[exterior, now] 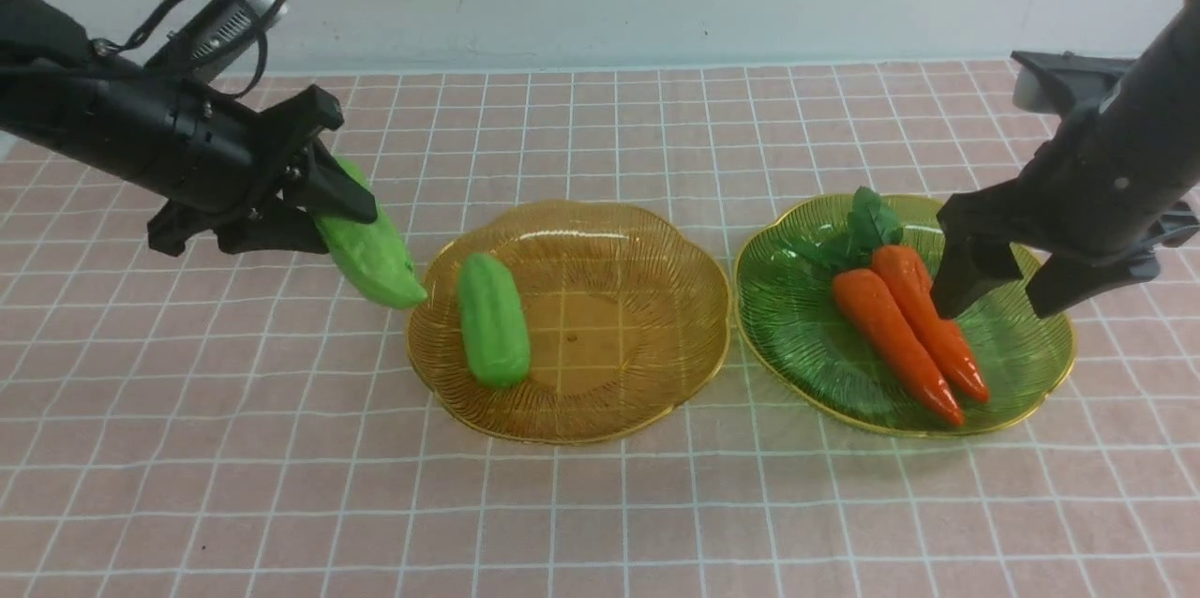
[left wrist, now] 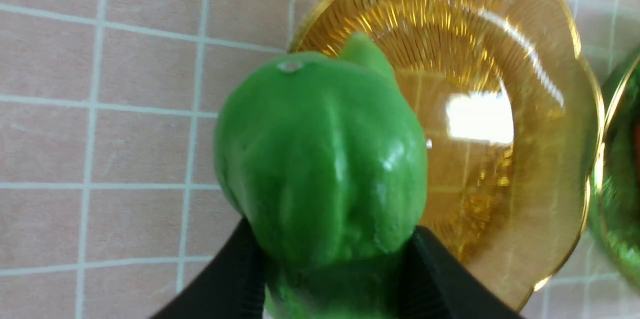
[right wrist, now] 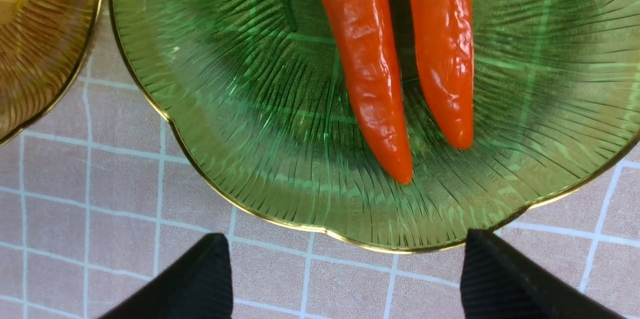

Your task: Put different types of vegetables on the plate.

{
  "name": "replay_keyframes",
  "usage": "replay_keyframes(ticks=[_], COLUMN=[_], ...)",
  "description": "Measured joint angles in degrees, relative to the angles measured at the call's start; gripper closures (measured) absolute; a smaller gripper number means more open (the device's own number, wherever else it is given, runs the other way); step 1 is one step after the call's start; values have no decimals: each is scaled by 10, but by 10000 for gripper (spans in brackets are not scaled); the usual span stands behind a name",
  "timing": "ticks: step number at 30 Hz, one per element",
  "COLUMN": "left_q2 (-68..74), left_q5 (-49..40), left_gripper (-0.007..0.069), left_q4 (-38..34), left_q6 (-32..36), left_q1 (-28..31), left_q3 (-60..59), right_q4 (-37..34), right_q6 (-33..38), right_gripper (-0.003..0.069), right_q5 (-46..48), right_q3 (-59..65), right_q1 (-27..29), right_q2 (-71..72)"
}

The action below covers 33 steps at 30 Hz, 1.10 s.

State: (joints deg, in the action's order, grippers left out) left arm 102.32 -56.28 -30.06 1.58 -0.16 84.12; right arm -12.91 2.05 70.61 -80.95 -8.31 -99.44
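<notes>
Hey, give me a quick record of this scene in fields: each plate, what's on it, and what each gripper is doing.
amber plate: one cucumber lying on its left part
green plate: two carrots side by side, leafy tops toward the far rim
left gripper: shut on a second cucumber, by the amber plate's left rim
right gripper: open, empty, above the green plate beside the carrots
table cover: pink checked cloth

No legible text or labels anywhere
</notes>
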Motion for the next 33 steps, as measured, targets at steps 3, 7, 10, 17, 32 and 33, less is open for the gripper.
replay_keyframes(ticks=[3,7,10,17,32,33], left_q2=[4,21,42,94,142,142], left_q5=[-4,2,26,73,108,108], left_gripper=[359,359,359,344,162,162], left_q4=[34,80,112,156,161,161], left_q6=[-10,-28,-45,-62,-66,-66], left_q1=[-38,-98,-139,-196,-219,-219], left_q3=[11,24,36,63,90,90], right_q4=[0,1,2,2,70,75], right_q6=[3,10,13,13,13,13], right_gripper=[123,183,259,486,674,674], right_q5=[0,0,1,2,13,13], right_q3=[0,0,0,0,24,33], right_q1=[0,0,0,0,0,0], right_q2=[1,12,38,124,384,401])
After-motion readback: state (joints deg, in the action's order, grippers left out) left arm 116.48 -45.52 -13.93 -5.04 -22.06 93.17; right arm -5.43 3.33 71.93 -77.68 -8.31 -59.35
